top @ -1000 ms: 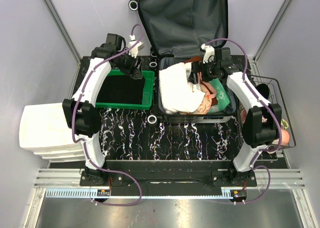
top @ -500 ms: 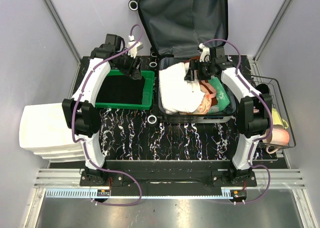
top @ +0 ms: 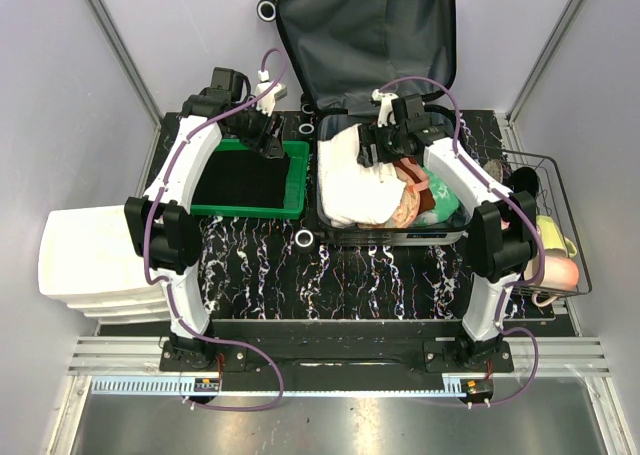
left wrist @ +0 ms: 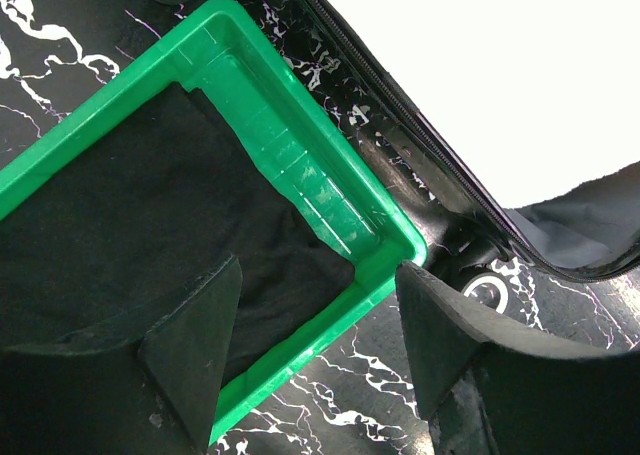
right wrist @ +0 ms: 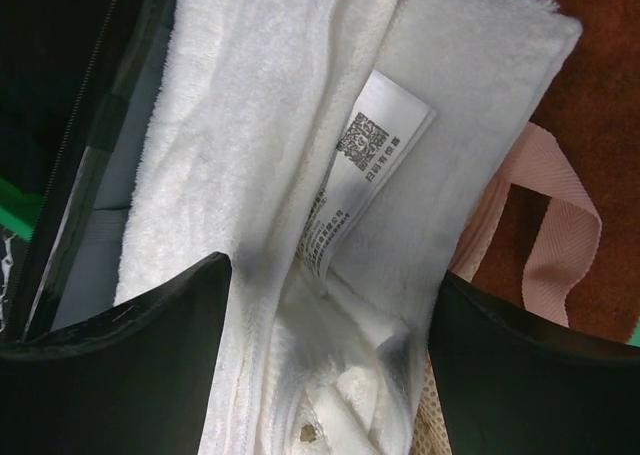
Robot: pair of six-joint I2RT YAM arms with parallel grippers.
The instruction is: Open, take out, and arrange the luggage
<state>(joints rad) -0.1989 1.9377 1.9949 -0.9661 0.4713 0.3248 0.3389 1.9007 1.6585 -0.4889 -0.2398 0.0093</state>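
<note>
Luggage point(top: 360, 45) lies open in the upper middle of the overhead view, its lower half packed full. Right gripper point(top: 372, 147) is the nearer one. It hangs directly over the white towel point(top: 345, 180) at the upper end of the case, jaws apart and holding nothing. The towel's long axis runs top to bottom in frame. In the wrist view its folded edge passes between the two fingers point(right wrist: 150, 355), so a straight drop should straddle it. Whether they already brush the pile, I can't quite tell. Left gripper point(top: 268, 140) hangs with jaws apart over the green bin point(top: 297, 180), just left of the case.
</note>
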